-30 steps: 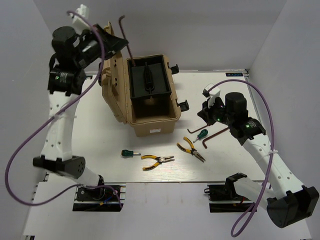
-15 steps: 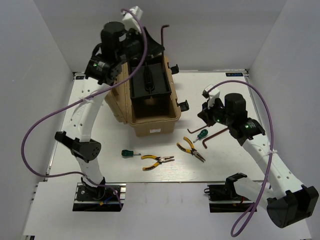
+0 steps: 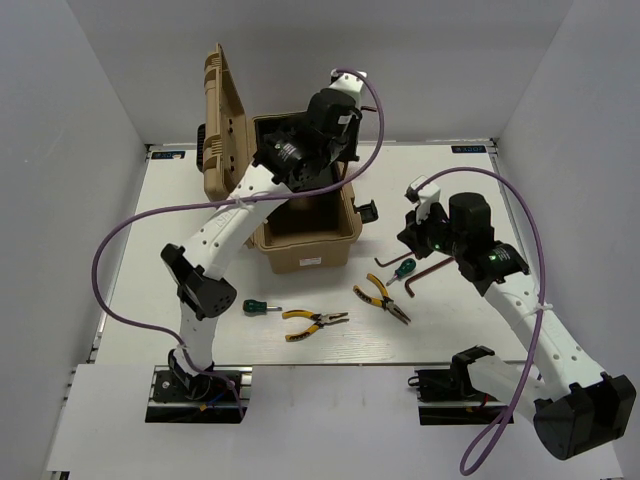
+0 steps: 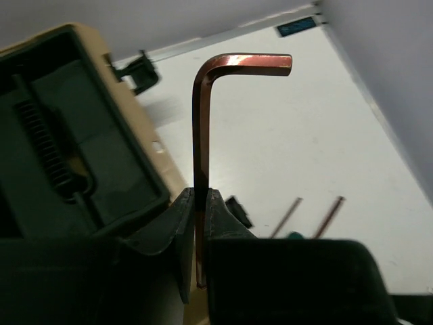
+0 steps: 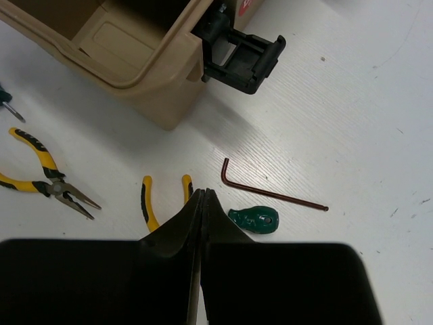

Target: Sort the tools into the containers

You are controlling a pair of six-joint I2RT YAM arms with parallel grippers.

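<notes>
Left fingers (image 4: 179, 237) pinched a hex key (image 4: 201, 135) by its long end near the toolbox (image 4: 145, 145), frame left; it could swivel and fall outside. Right fingers (image 5: 172, 237) were pressed together.

Toolbox (image 3: 285, 245): tan, with a ribbed lid (image 3: 222, 120), black tray (image 4: 67, 156) and black latch (image 5: 240, 54).
Hex key (image 4: 199, 149): glossy coppery brown.
Pliers (image 3: 315, 322), 6 o'clock of the toolbox, and second pliers (image 3: 382, 298), 5 o'clock: yellow-and-black handles.
Screwdriver (image 3: 257, 307): green handle.
Table (image 3: 150, 250): white.
Cable (image 3: 544, 265): purple.
</notes>
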